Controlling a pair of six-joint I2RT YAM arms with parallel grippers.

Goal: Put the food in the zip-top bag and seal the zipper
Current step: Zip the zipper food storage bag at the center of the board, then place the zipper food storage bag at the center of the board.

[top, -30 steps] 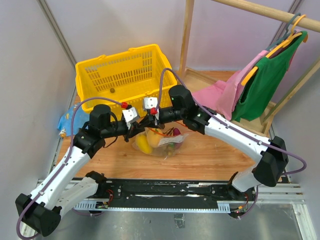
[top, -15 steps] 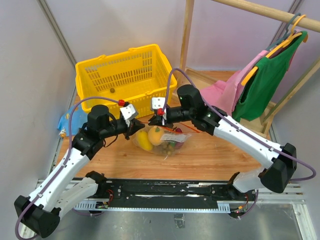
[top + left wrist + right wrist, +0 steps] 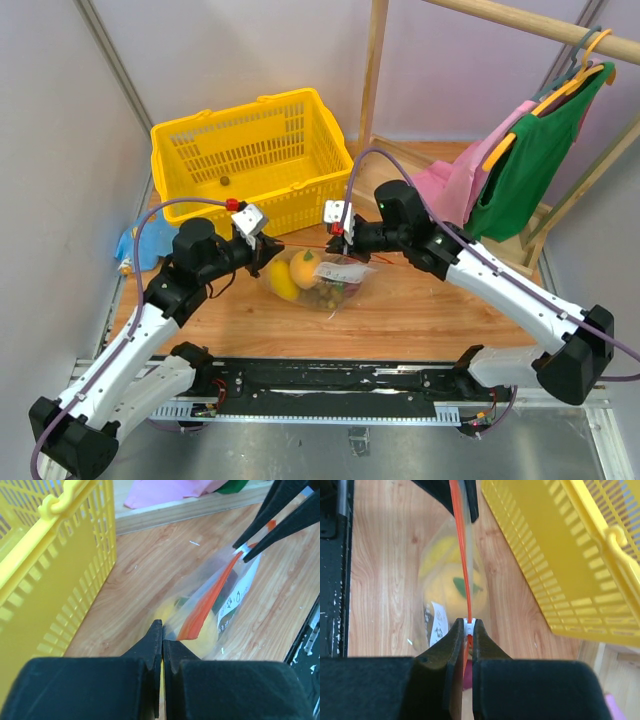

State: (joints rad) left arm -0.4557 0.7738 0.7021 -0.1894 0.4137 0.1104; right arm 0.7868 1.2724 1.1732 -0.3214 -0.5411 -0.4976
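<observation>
Zip-top bag (image 3: 322, 290) with food (image 3: 303, 268) inside: left fingers (image 3: 151, 647) pinch its zipper (image 3: 205, 605) end, right fingers (image 3: 454, 642) clamp the slider (image 3: 468, 625)

— What stands beyond the left fingers (image 3: 266, 254)?
— A yellow basket (image 3: 250, 150) on the wooden bench (image 3: 420, 310), with plain pale lilac walls (image 3: 200, 50) behind it.
— And off to the right of the right fingers (image 3: 350, 240)?
— A wooden rack (image 3: 372, 70), hung with a green garment (image 3: 525, 170) and a pink garment (image 3: 450, 185). The light is soft and even.
</observation>
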